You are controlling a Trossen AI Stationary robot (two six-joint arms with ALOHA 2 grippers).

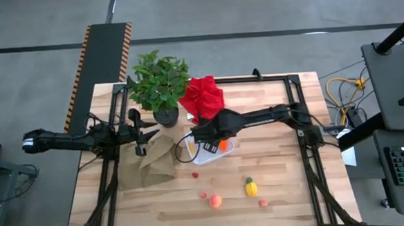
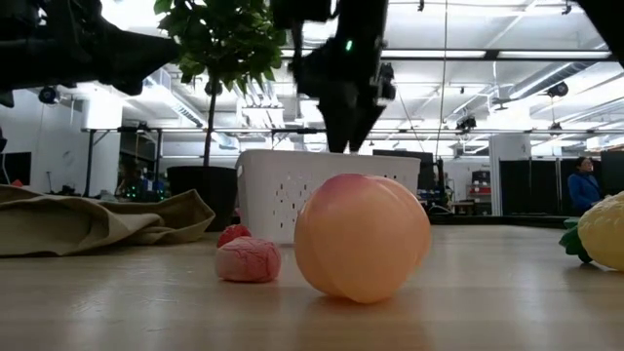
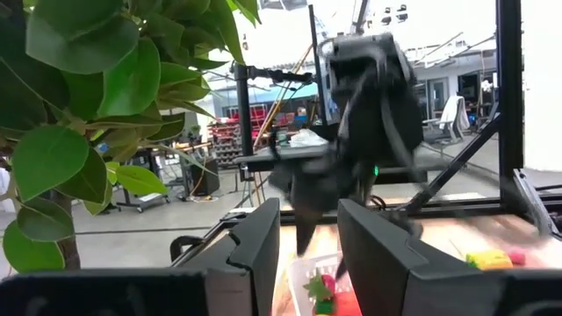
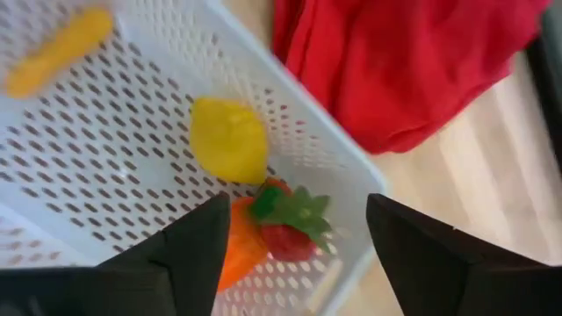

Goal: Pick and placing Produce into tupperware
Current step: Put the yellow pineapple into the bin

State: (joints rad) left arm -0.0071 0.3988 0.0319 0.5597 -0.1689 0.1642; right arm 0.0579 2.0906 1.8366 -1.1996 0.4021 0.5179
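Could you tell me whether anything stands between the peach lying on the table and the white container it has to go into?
Nothing visible blocks it. In the high view, only bare wood lies between the peach and the tupperware, with a small red berry slightly aside. The right tool hangs open over the tupperware.

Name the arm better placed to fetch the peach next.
Right. Its tool hangs open over the tupperware, nearer the peach. The left tool waits beyond the brown cloth.
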